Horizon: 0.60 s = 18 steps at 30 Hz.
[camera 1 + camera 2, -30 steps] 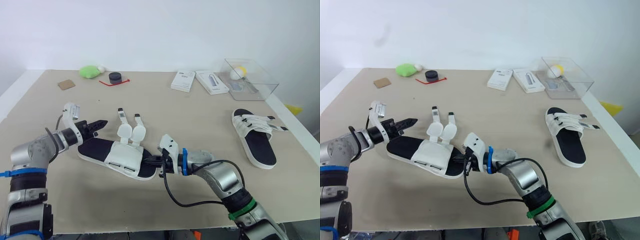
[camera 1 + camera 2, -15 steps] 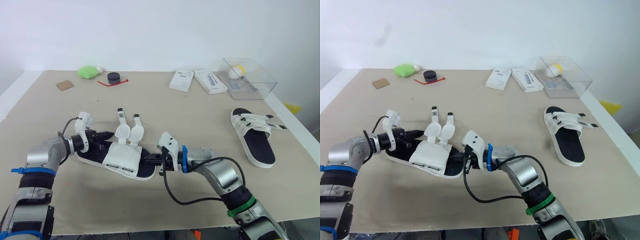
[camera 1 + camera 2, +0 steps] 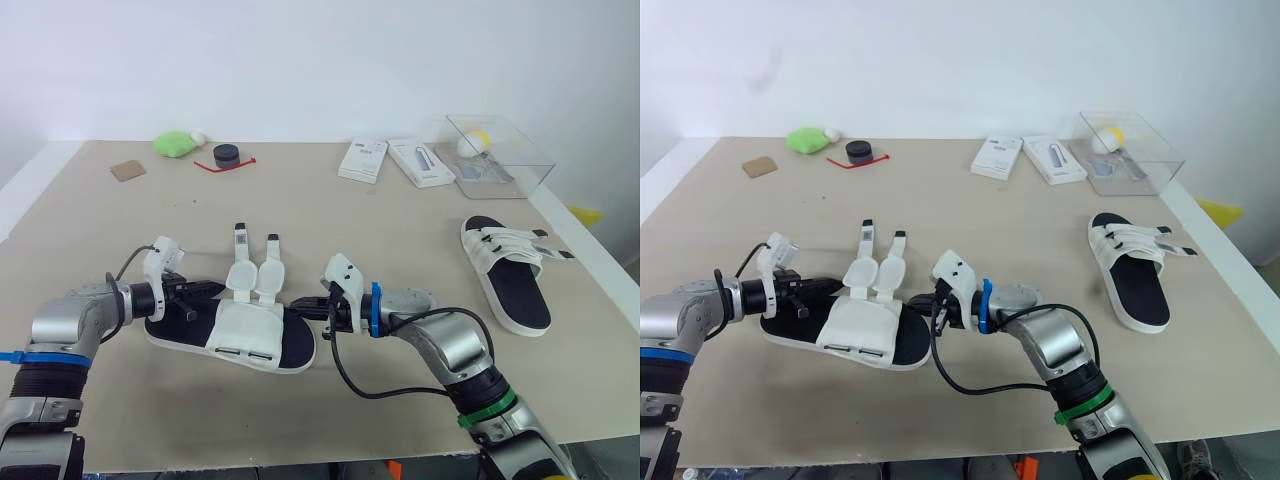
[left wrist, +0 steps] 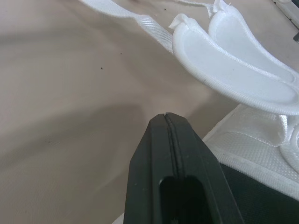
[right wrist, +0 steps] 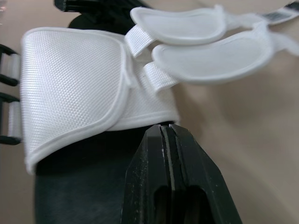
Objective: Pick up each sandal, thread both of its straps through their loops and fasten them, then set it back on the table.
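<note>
Left eye view: the open sandal (image 3: 240,338) lies on the table between my left gripper (image 3: 200,290), at its heel, and right gripper (image 3: 303,304), at its toe. Both have fingers pressed together on nothing, I judge to steady it. Its straps (image 3: 256,272) splay loose just beyond the fingertips, and the second sandal (image 3: 508,274) sits well off, with nothing in the way.

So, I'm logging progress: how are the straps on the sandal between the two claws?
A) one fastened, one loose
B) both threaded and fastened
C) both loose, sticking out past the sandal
C: both straps of the near sandal stick out loose beyond its white upper, neither one fastened.
</note>
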### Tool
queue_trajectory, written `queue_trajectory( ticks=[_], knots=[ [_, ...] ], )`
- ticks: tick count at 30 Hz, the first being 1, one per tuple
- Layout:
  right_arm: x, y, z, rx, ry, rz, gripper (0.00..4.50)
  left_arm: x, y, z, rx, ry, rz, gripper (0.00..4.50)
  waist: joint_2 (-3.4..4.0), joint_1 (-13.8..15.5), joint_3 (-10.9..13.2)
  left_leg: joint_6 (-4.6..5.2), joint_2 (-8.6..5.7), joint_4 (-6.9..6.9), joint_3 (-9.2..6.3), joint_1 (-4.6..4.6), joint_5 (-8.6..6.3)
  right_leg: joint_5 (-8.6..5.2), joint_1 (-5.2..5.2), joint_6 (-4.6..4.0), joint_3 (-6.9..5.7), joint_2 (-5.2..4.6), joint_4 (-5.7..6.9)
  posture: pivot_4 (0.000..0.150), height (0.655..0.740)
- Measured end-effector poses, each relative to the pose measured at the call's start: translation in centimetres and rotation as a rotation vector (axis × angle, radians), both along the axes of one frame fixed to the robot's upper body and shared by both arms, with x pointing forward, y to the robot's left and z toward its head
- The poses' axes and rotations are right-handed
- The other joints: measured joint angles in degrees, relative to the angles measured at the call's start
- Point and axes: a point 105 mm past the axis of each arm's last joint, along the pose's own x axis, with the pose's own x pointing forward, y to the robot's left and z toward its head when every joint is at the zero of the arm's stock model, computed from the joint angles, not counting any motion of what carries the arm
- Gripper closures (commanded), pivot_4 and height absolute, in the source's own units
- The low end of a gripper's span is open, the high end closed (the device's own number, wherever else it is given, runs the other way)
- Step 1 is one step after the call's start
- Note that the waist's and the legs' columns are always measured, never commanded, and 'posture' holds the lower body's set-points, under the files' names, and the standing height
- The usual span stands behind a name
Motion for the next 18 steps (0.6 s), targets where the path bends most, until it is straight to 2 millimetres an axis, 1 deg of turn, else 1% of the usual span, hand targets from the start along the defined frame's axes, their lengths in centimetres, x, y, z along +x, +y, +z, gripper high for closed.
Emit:
queue_trajectory(
  ticks=[2,5,7,8,10,12,13,15,16,18],
  knots=[
    [-1.4,-0.4,0.0,-0.008,0.031,0.059,4.49,0.1,0.2,0.0,0.003,-0.001,0.012,4.50,-0.01,0.03,-0.01,0.00,0.00,0.00,-0.01,0.00,0.00,0.00,0.02,0.00,0.00,0.00,0.00,0.150,0.7400],
    [-1.9,-0.7,-0.8,-0.022,0.086,0.060,4.49,0.1,0.3,0.0,0.006,-0.002,0.018,4.50,-0.01,0.01,0.00,0.00,0.00,0.01,0.00,0.01,0.00,0.00,-0.02,0.00,0.00,0.00,0.00,0.150,0.7400],
    [-2.4,-0.5,-1.0,-0.007,0.127,0.070,4.49,0.2,0.3,0.0,0.009,-0.002,0.024,4.50,0.00,0.02,0.00,0.00,0.01,0.00,-0.01,0.00,0.00,0.00,-0.03,0.00,0.00,0.01,0.01,0.150,0.7400],
    [-2.9,-0.3,-0.9,0.017,0.148,0.084,4.49,0.2,0.3,0.0,0.010,-0.002,0.024,4.50,0.00,0.02,0.00,0.00,0.01,0.00,-0.01,0.01,0.00,0.00,-0.03,0.00,0.00,0.01,0.01,0.150,0.7400],
    [-4.1,0.2,0.2,0.081,0.178,0.140,4.49,0.2,0.3,0.0,0.009,-0.003,0.024,4.50,0.01,0.02,0.01,0.00,0.01,0.01,-0.01,-0.01,0.00,0.00,-0.02,0.00,0.00,0.00,0.01,0.150,0.7400],
    [-5.2,0.0,1.2,0.104,0.184,0.199,4.49,0.2,0.3,0.0,0.008,-0.003,0.024,4.50,0.01,0.04,0.01,0.00,0.00,0.03,-0.01,-0.01,0.00,-0.01,0.00,0.02,0.00,-0.03,-0.01,0.150,0.7400],
    [-5.9,-0.6,1.1,0.077,0.191,0.220,4.49,0.2,0.2,0.0,0.007,-0.003,0.024,4.50,-0.02,0.05,-0.01,-0.02,0.00,0.03,0.00,-0.01,-0.01,-0.02,0.01,0.03,0.00,-0.04,-0.02,0.150,0.7400],
    [-6.5,-1.5,-0.4,0.014,0.244,0.215,4.49,0.2,0.3,0.0,0.007,-0.005,0.027,4.50,-0.07,0.05,-0.04,-0.03,0.00,0.02,0.00,-0.01,-0.02,-0.03,-0.03,0.01,-0.01,-0.05,-0.03,0.150,0.7400],
    [-6.8,-1.7,-0.9,0.004,0.269,0.214,4.49,0.2,0.3,0.0,0.007,-0.005,0.028,4.50,-0.06,0.06,-0.03,-0.03,0.00,0.02,0.00,-0.01,-0.01,-0.03,-0.04,0.01,-0.01,-0.04,-0.03,0.150,0.7400],
    [-7.1,-1.6,-1.3,-0.006,0.288,0.219,4.49,0.2,0.4,0.0,0.009,-0.005,0.030,4.50,0.05,0.06,0.04,-0.03,0.00,0.02,0.00,-0.01,-0.01,-0.03,-0.07,0.00,-0.01,-0.04,-0.02,0.150,0.7400]
  ],
)
